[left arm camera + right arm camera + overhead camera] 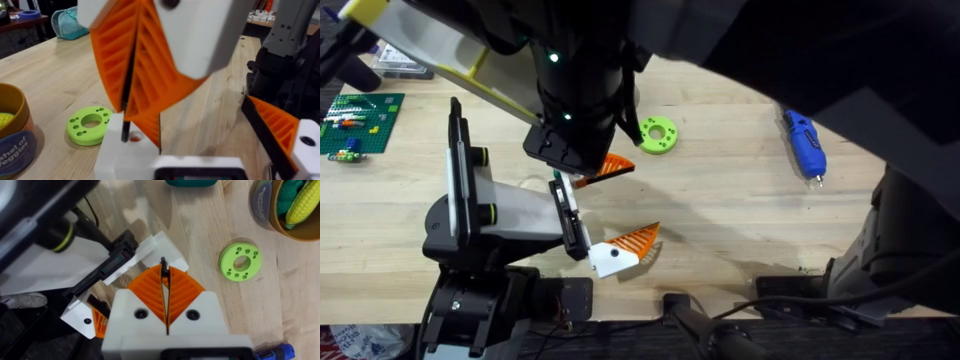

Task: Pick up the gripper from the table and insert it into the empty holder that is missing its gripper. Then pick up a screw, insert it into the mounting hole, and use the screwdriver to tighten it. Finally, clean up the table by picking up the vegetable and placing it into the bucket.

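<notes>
1. The right arm reaches across the middle of the wooden table (740, 230) and shows large and dark under the overhead camera. Its right gripper (164, 275) points down over the tip of the left arm.
2. The right gripper's two orange ribbed pads (150, 75) are clenched together on a black screw (129, 95), a slim dark shaft held upright between them.
3. The lower end of the screw meets a small hole in the top of a white block. This block is the base of the gripper (120, 155), the task's orange finger, and it sits at the end of the left arm. I cannot tell how deep the screw has gone.
4. The left gripper (615, 250) lies low near the front edge of the table. Its other orange finger (275, 127) has a white base with a dark hole and stands well apart from the white block. The left gripper is spread, with nothing caught between.
5. The blue screwdriver (804, 143) lies flat on the table, far to the right and well apart from both grippers, and nothing touches it.
6. A green ring-shaped disc (658, 134) lies on the wood just beyond the right gripper.
7. A round brown bucket (262, 210) stands past the disc. It holds a yellow corn cob (302, 202) and a green vegetable (285, 195).
8. A green brick baseplate (360, 122) sits at the far left of the table.
</notes>
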